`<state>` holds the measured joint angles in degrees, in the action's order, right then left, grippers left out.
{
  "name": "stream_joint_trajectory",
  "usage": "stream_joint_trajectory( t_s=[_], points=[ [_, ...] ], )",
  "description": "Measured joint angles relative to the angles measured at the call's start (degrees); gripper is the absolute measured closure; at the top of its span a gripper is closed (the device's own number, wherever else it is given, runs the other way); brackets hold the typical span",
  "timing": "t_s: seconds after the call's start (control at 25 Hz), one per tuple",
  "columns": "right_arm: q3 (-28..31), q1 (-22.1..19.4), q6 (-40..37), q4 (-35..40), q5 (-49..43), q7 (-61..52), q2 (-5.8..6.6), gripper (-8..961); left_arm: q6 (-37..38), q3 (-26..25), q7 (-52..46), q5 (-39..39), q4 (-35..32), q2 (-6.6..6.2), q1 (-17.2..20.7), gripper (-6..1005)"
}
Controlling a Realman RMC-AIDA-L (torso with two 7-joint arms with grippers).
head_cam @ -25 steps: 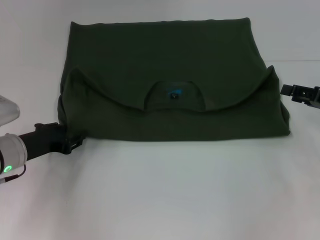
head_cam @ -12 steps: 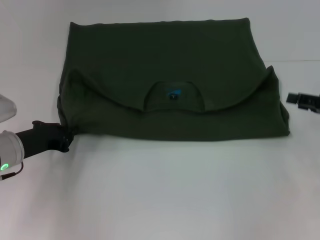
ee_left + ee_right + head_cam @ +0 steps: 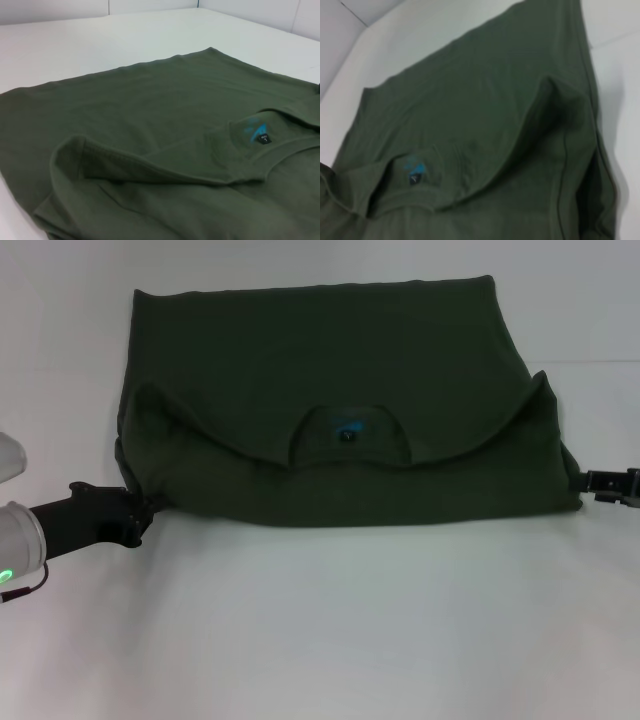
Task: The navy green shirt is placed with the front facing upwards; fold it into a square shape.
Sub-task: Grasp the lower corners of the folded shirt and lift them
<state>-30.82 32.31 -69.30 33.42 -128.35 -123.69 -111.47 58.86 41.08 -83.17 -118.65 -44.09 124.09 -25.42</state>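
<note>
While wrist views show only the navy green shirt (image 3: 165,125), head view shows both arms

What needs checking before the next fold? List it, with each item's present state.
1. Left gripper at the navy green shirt's near left corner: ok.
2. Right gripper at the near right corner: ok.
3. Either gripper actually pinching cloth: left yes, right cannot tell.
4. Collar label showing at mid-width: ok.
5. Shirt already square: not ok, wider than deep.
6. Folded flap flat: not ok, its ends stand raised.
</note>
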Motion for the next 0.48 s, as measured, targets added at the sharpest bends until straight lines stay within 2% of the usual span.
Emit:
stream_joint_trajectory(
  t_s=[0.48],
  points=[
    [-2.92,1.10,8.36,-0.12,-0.49,2.09,-3.20,367,0.12,0.22,-0.41,0.00,0.07,0.01,-0.06,948]
  ],
)
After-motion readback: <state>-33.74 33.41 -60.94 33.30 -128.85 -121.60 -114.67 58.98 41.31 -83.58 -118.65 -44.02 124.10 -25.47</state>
